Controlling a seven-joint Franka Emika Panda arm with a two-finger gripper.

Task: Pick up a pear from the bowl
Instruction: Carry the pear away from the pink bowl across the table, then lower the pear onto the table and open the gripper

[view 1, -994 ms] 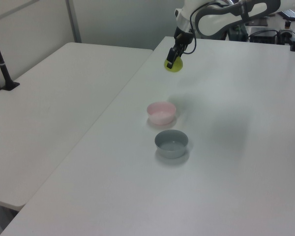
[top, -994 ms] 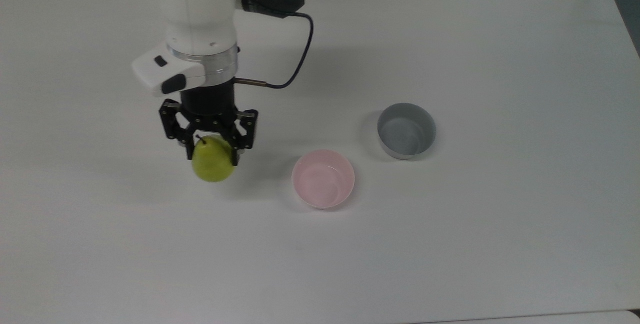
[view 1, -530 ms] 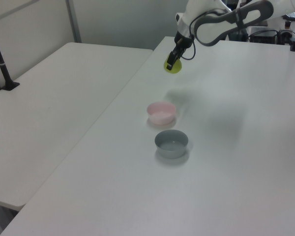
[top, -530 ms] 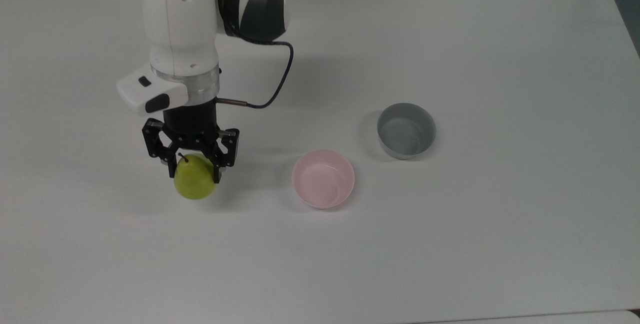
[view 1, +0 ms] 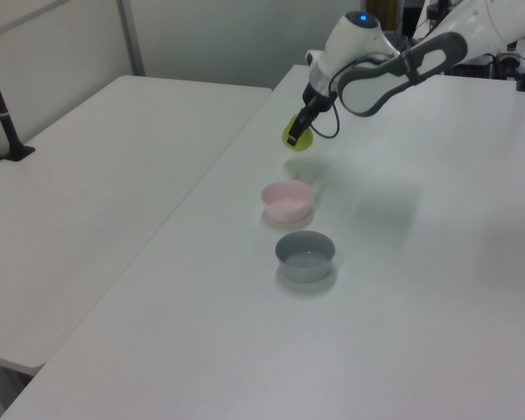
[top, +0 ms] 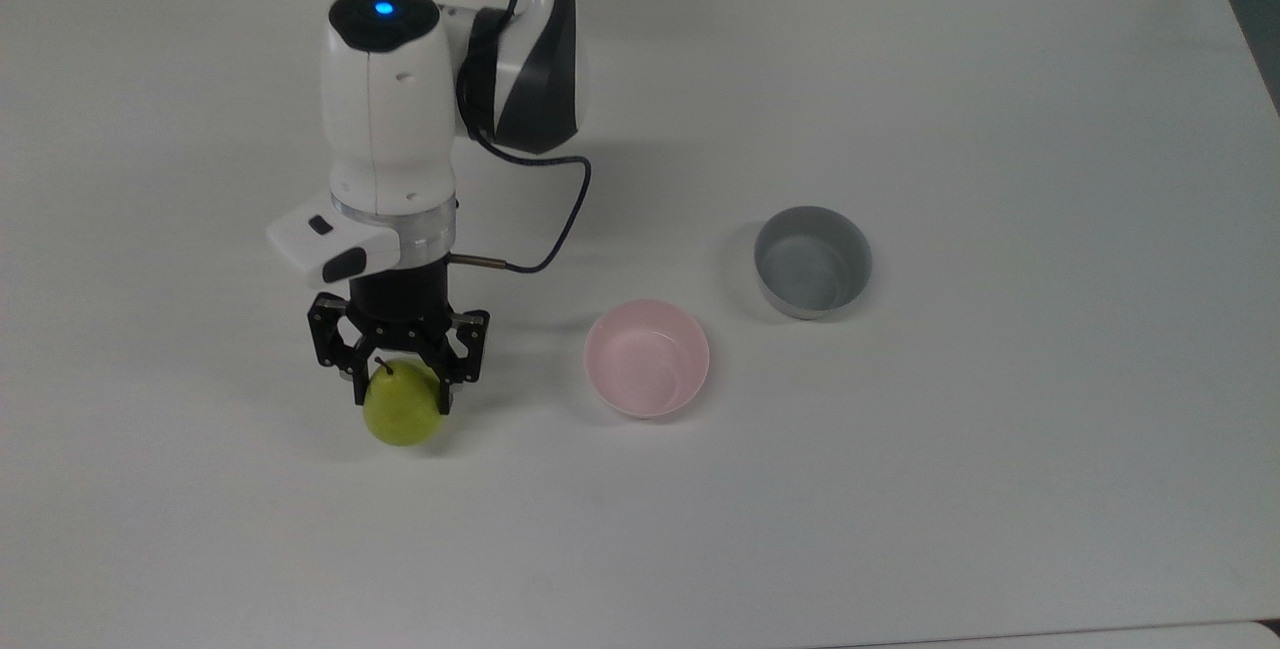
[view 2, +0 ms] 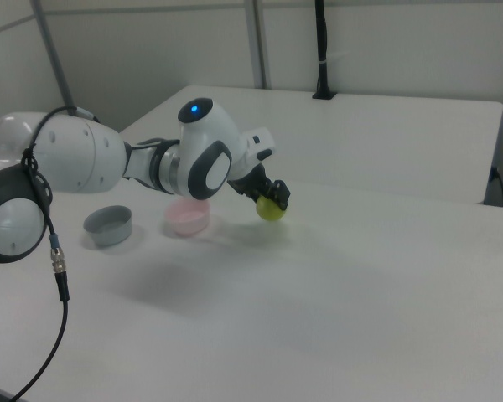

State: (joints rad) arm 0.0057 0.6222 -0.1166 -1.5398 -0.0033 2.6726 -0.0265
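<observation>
My gripper (top: 400, 397) is shut on the yellow-green pear (top: 404, 416), holding it by its upper part, stem side toward the wrist. The pear hangs low over the table, well to the top view's left of the pale pink bowl (top: 647, 358), whose inside holds nothing. In the left view the pear (view 1: 296, 138) sits beyond the pink bowl (view 1: 287, 201) with my gripper (view 1: 297, 133) on it. From the right view, the pear (view 2: 271, 209) is held by my gripper (view 2: 272, 201) to the right of the bowl (view 2: 187, 218).
A grey straight-walled bowl (top: 812, 262) stands to the top view's right of the pink one, and shows as well in the left view (view 1: 304, 255) and the right view (view 2: 108, 225). The white table (top: 900, 509) spreads wide around them. A second table (view 1: 87, 201) adjoins it.
The arm has carried the pear lower and toward the top view's bottom, nearer the table surface. Both bowls stay where they were.
</observation>
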